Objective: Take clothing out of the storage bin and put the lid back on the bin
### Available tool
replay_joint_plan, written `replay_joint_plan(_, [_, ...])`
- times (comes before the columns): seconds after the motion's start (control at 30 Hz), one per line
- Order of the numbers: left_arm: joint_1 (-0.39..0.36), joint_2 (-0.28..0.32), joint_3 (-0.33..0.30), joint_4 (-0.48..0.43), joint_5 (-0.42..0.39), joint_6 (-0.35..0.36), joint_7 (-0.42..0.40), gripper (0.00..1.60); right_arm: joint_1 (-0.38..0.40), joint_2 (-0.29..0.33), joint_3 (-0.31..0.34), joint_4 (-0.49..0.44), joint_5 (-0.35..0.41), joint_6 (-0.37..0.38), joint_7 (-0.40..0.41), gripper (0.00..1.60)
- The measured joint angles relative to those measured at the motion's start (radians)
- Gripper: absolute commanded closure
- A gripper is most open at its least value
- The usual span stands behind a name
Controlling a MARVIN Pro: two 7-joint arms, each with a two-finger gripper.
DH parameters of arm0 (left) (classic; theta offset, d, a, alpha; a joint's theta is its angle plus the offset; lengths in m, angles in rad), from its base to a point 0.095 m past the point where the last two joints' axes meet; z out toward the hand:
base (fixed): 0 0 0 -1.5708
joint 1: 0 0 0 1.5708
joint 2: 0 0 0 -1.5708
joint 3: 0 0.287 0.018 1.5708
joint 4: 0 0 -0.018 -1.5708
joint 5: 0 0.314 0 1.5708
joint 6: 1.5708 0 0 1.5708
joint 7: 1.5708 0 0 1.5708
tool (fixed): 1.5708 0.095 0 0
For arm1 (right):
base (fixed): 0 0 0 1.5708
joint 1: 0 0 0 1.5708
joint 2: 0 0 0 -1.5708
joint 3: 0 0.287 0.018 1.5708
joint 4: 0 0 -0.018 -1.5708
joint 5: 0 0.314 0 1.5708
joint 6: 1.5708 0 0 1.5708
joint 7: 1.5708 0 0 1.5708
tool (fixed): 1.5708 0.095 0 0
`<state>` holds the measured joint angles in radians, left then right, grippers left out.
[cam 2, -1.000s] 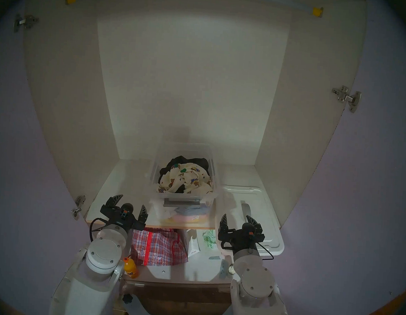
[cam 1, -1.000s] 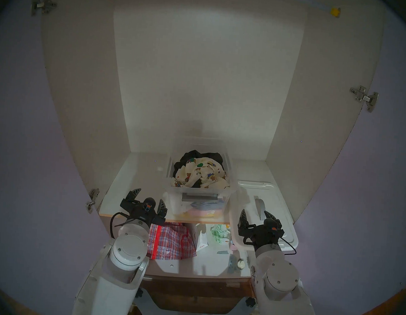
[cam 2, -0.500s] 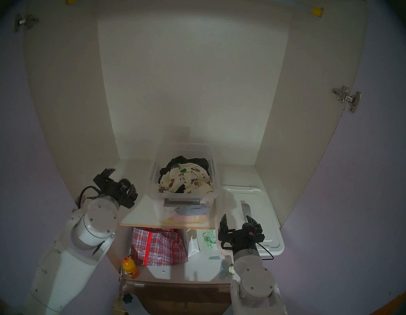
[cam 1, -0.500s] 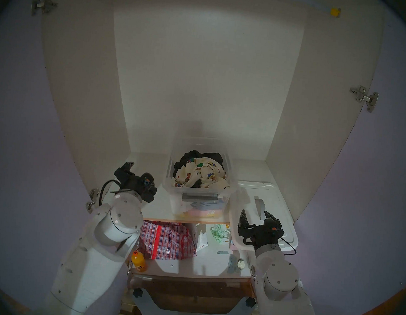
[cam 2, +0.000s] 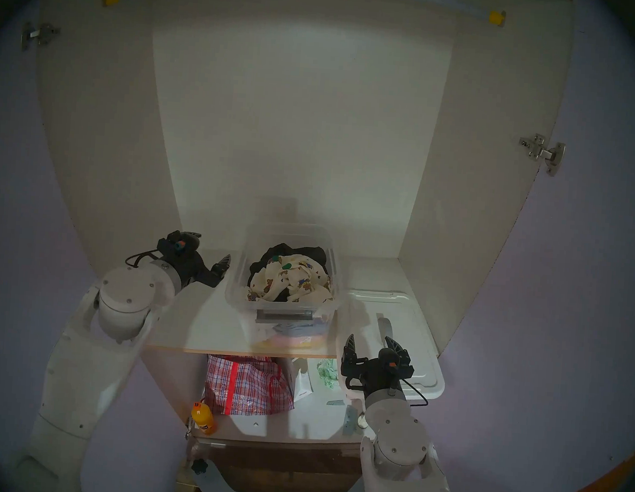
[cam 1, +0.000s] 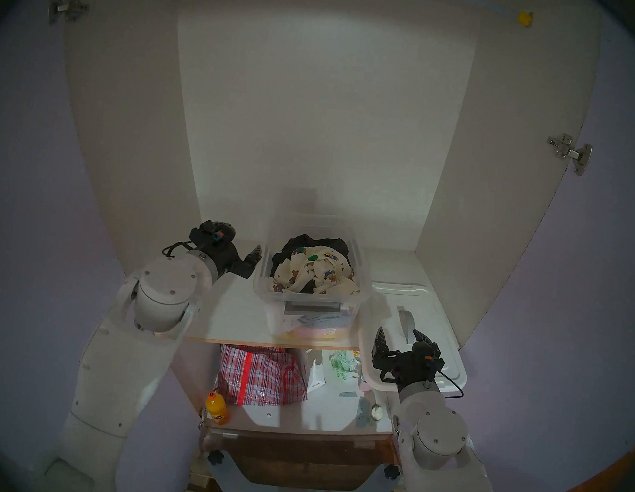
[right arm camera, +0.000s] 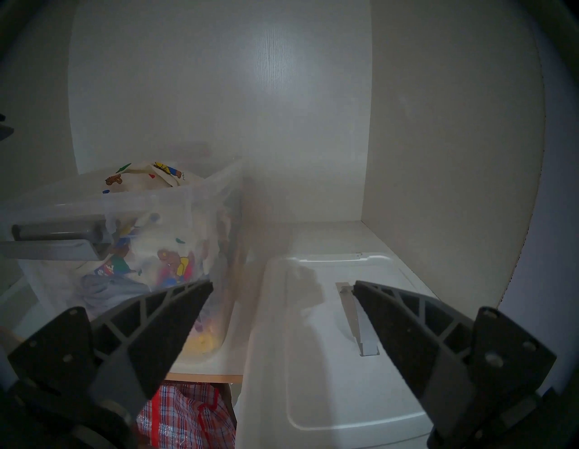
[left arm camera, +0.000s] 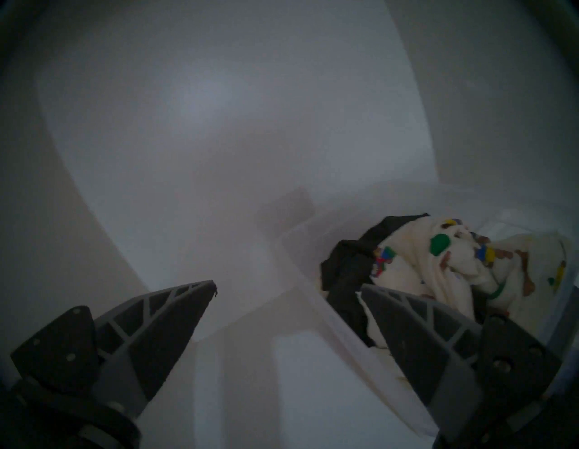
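The clear storage bin (cam 1: 264,292) stands open on the upper shelf. The cream bear-printed clothing (cam 1: 316,273) lies heaped in it on top of a black garment (cam 1: 301,244). My left gripper (cam 1: 243,242) is open and empty just left of the bin's left rim. In the left wrist view (left arm camera: 288,285) the clothing (left arm camera: 454,260) is to its right. The white lid (cam 1: 438,323) with its grey handle lies flat right of the bin. My right gripper (cam 1: 398,332) is open and empty above the lid's near end, as the right wrist view (right arm camera: 283,282) shows.
White cupboard walls close in the shelf (cam 1: 228,316) at the back and on both sides. On the lower shelf are a red checked bag (cam 1: 262,375), an orange bottle (cam 1: 216,407) and several small items. The lid overhangs the shelf's front edge.
My left arm has swung left and reached in from the shelf's front edge to beside the bin's left rim. The right arm, bin, clothing and lid have not moved.
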<state>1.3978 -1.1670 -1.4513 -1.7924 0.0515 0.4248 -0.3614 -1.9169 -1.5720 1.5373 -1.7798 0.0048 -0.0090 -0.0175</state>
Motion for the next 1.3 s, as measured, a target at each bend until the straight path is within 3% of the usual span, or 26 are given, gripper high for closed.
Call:
replay_joint_plan(0.17, [-0.084,-0.010,0.066,0.065,0.009,-0.008,-0.130,0.00,0.000,0.000,0.000,0.001,0.000,0.000,0.000,0.00])
replay_joint_plan(0.5, [-0.264,-0.191,0.045,0.393,0.007,-0.031,-0.358,0.00,0.001,0.000,0.000,0.004,0.000,0.000,0.000,0.00])
replay_joint_plan(0.73, [-0.375,-0.284,0.058,0.599,0.037,-0.040,-0.350,0.00,0.001,0.000,0.000,0.006,0.000,0.000,0.000,0.00])
replay_joint_plan(1.0, [-0.514,-0.289,0.121,0.821,0.199,-0.069,-0.319,0.00,0.002,0.000,0.000,0.007,0.000,0.000,0.000,0.00])
replay_joint_plan(1.17, [-0.596,-0.299,0.134,0.973,0.227,-0.110,-0.327,0.00,0.002,0.000,0.000,0.007,0.000,0.000,0.000,0.00])
replay_joint_plan(1.2, [-0.615,-0.301,0.142,1.006,0.229,-0.121,-0.331,1.06,0.002,0.000,0.000,0.007,0.000,0.000,0.000,0.00])
replay_joint_plan(1.23, [-0.631,-0.303,0.148,1.036,0.231,-0.138,-0.336,1.06,0.002,0.000,0.000,0.007,0.000,0.000,0.000,0.00])
replay_joint_plan(1.27, [-0.654,-0.306,0.160,1.077,0.233,-0.166,-0.342,1.44,0.002,0.000,0.000,0.007,0.000,0.000,0.000,0.00])
replay_joint_plan(1.3, [-0.663,-0.307,0.167,1.093,0.234,-0.178,-0.344,1.60,0.002,0.000,0.000,0.007,0.000,0.000,0.000,0.00])
